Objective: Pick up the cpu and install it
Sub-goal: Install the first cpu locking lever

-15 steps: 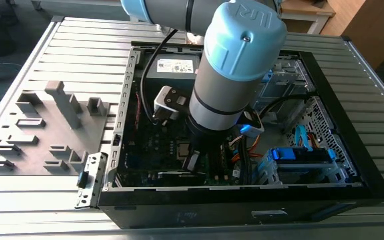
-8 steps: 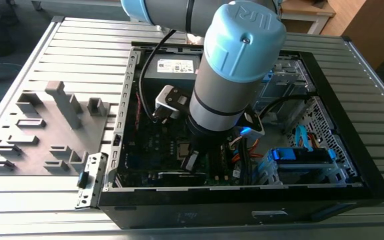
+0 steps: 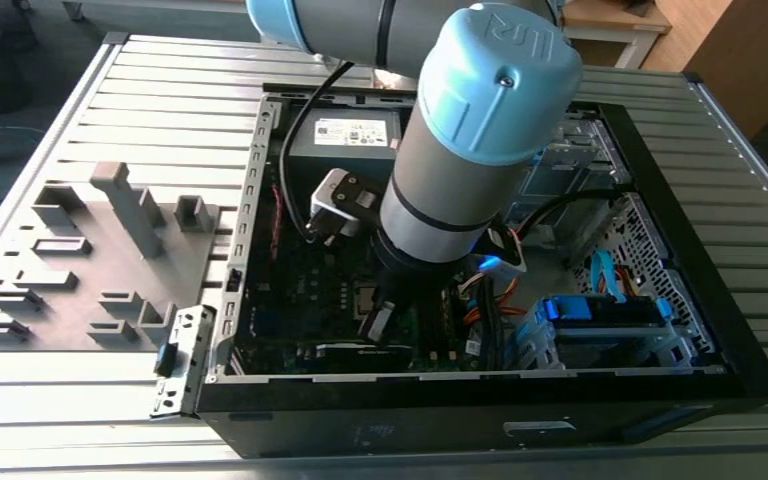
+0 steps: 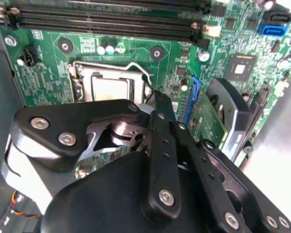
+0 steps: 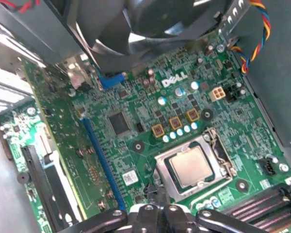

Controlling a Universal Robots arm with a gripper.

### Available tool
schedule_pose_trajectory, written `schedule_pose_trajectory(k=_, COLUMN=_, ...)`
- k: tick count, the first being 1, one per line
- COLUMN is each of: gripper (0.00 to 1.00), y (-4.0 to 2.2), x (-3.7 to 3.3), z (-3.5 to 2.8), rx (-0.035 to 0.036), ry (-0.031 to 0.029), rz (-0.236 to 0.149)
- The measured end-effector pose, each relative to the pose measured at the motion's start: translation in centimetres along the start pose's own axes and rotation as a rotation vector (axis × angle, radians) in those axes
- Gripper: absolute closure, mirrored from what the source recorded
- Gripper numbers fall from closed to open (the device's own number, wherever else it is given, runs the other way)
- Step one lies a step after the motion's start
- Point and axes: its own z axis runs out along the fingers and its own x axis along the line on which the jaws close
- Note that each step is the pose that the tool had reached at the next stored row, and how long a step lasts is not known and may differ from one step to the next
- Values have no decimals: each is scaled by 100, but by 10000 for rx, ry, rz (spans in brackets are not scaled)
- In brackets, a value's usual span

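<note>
Reaching into the open computer case (image 3: 704, 380) in the exterior view, the arm (image 3: 471, 150) crowds loose cables (image 3: 564, 207), which could snag. In the second wrist view the cpu (image 4: 111, 88) lies seated in its socket, the pincer (image 4: 157, 99) just beside it, tips drawn together on nothing; a slip might scrape the motherboard (image 4: 53, 73). The first wrist view agrees. The case rests on a slatted metal worktop (image 3: 171, 90), wooden furniture (image 3: 738, 50) behind.

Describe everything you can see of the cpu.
The cpu is a small, thin square with a matte silver-grey metal top. In both wrist views it lies flat in its metal-framed socket on the green motherboard. Nothing grips it; the gripper hangs beside the socket.
</note>
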Motion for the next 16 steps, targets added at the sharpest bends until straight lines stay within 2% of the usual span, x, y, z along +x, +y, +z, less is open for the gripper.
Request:
schedule_pose_trajectory(k=6, gripper=89, y=0, x=0, z=1, rx=-23, ry=4, rz=0)
schedule_pose_trajectory(k=7, gripper=89, y=0, x=-1, z=3, rx=-5, ry=44, rz=6)
schedule_pose_trajectory(k=10, gripper=89, y=4, x=-16, z=7, rx=187, ry=472, rz=67)
schedule_pose_trajectory(k=11, gripper=89, y=3, x=-25, z=9, rx=227, ry=579, rz=80)
schedule_pose_trajectory(k=12, gripper=89, y=4, x=-32, z=12, rx=237, ry=604, rz=83)
schedule_pose_trajectory(k=16, gripper=89, y=8, x=-63, z=38, rx=238, ry=605, rz=85)
